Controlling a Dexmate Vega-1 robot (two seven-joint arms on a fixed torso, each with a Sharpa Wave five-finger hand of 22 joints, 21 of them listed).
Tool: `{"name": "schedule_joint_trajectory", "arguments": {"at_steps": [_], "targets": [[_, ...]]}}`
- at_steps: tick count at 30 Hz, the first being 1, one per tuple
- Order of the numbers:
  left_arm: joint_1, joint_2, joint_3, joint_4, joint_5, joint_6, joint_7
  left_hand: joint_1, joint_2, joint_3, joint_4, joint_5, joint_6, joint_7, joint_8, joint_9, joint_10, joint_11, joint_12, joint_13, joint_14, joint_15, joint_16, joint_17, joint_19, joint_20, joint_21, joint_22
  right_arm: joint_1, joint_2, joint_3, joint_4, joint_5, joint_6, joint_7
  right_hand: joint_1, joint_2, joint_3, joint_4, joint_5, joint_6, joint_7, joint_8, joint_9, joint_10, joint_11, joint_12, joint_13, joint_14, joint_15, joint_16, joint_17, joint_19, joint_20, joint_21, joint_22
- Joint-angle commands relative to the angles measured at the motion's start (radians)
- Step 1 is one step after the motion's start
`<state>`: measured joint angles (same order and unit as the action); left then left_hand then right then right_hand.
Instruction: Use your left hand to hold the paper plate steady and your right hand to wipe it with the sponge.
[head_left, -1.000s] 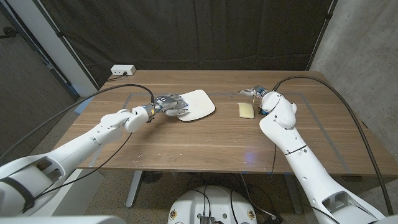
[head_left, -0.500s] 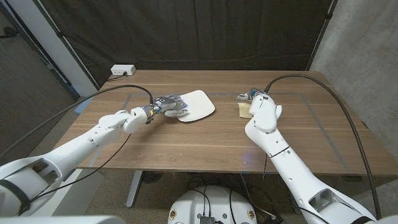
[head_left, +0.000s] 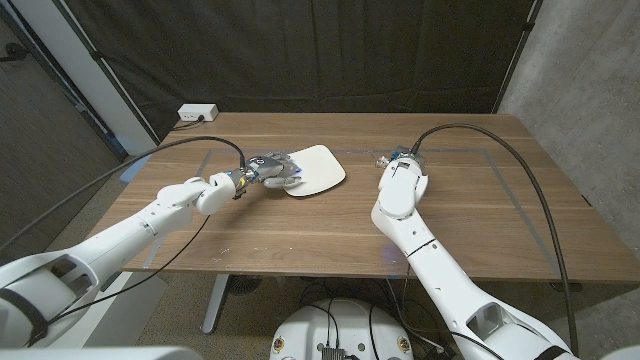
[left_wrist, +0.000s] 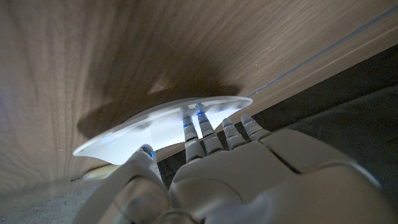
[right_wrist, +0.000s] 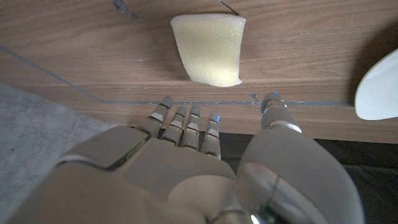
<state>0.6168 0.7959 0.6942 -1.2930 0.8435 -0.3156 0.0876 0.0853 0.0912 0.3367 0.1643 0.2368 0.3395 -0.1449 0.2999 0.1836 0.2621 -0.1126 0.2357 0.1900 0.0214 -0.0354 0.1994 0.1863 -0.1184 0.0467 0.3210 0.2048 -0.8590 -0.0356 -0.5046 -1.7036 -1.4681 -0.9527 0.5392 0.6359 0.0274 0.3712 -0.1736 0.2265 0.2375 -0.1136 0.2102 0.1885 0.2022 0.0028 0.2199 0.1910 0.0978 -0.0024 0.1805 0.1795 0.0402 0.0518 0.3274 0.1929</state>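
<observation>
- I see a white paper plate (head_left: 314, 168) lying on the wooden table, left of centre, its near rim apparently lifted slightly.
- A pale yellow sponge (right_wrist: 209, 48) lies flat, well apart to its right.

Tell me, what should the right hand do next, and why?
Probably lower the right hand onto the sponge and close on it. The sponge lies free on the table just past the open fingers, while the left hand already holds the plate by its edge.

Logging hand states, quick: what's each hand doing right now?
Left hand: holding the white paper plate.
Right hand: open, empty, near the yellow sponge.
</observation>
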Motion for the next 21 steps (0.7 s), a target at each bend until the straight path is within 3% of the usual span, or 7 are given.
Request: {"name": "schedule_joint_trajectory", "arguments": {"at_steps": [1,9,12,15,21], "targets": [[-0.011,-0.005,0.003,0.021,-0.009,-0.018,0.005,-0.001,0.007,-0.006,0.001,0.007,0.072,0.043,0.002,0.004,0.004,0.006,-0.005,0.002,0.002,-0.049,-0.003,0.0,-0.011,-0.003,-0.002,0.001,-0.005,0.109,0.021,0.121,-0.122,-0.035,-0.037,0.065,0.003,0.016,-0.004,0.017,0.009,-0.034,-0.001,0.003,0.017,-0.025,0.008,0.003,0.055,-0.02,0.021,0.003,-0.002,0.003,-0.006,0.001],[-0.017,-0.006,0.004,0.032,-0.016,-0.026,0.001,-0.005,0.007,-0.008,0.001,0.008,0.074,0.043,0.001,0.005,0.005,0.006,-0.007,0.002,0.001,-0.051,-0.004,0.0,-0.011,-0.003,-0.003,0.001,0.003,0.156,0.048,0.177,-0.171,-0.052,0.014,0.093,0.001,0.015,0.001,0.021,0.002,-0.06,-0.006,0.002,0.007,-0.03,0.004,0.003,0.069,-0.026,0.022,0.005,0.009,0.005,-0.004,0.001],[-0.02,-0.008,0.005,0.038,-0.016,-0.029,0.002,-0.006,0.007,-0.009,0.001,0.008,0.072,0.044,-0.001,0.005,0.004,0.006,-0.008,0.002,0.001,-0.051,-0.004,0.0,-0.012,-0.002,-0.003,0.001,0.006,0.165,0.059,0.188,-0.18,-0.05,0.028,0.092,0.001,0.008,0.009,0.021,-0.002,-0.083,-0.009,0.002,0.004,-0.03,0.003,0.004,0.071,-0.026,0.023,0.008,0.008,0.007,-0.006,0.002],[-0.023,-0.01,0.007,0.043,-0.015,-0.032,0.005,-0.007,0.007,-0.009,0.002,0.009,0.072,0.043,-0.002,0.005,0.004,0.006,-0.008,0.002,0.001,-0.051,-0.005,0.0,-0.012,-0.002,-0.004,0.001,0.011,0.175,0.069,0.201,-0.192,-0.053,0.048,0.085,-0.002,-0.002,0.019,0.019,-0.02,-0.102,-0.017,0.002,-0.007,-0.042,0.0,0.004,0.068,-0.024,0.022,0.012,0.002,0.012,-0.009,0.002],[-0.03,-0.013,0.009,0.054,-0.02,-0.04,0.004,-0.009,0.007,-0.01,0.002,0.009,0.073,0.043,-0.003,0.005,0.004,0.007,-0.009,0.002,0.001,-0.051,-0.005,0.0,-0.013,-0.001,-0.004,0.001,0.027,0.198,0.088,0.242,-0.212,-0.065,0.071,0.084,0.001,-0.015,0.028,0.018,-0.056,-0.106,-0.027,0.001,-0.04,-0.063,-0.011,0.005,0.05,-0.014,0.017,0.016,-0.01,0.018,-0.016,0.003]]}}
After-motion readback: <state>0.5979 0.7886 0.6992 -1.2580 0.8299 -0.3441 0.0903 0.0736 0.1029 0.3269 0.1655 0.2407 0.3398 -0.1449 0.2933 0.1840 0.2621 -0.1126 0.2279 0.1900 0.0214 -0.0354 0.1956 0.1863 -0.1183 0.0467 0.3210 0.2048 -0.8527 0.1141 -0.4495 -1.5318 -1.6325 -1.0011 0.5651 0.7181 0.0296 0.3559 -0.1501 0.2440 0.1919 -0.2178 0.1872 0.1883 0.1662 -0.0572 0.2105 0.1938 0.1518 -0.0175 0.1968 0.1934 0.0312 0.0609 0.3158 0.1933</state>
